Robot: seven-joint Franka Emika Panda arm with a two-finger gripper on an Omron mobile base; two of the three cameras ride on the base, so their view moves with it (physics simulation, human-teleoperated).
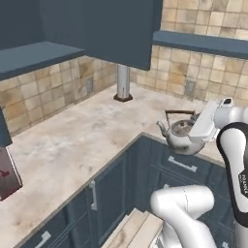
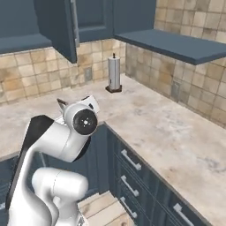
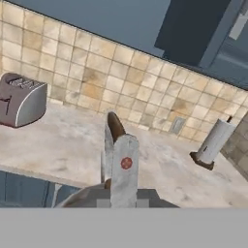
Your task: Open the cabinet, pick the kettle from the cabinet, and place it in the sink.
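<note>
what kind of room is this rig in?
A simulated home kitchen, by the look of it: tiled backsplash over a stone-look counter, dark blue wall cabinet, a toaster, and a paper towel roll. The gripper holds a kettle.

glossy white rounded arm (image 2: pixel 48 145) segments, black joint bands, dark round wrist cap, tiny lettering on one link
</note>
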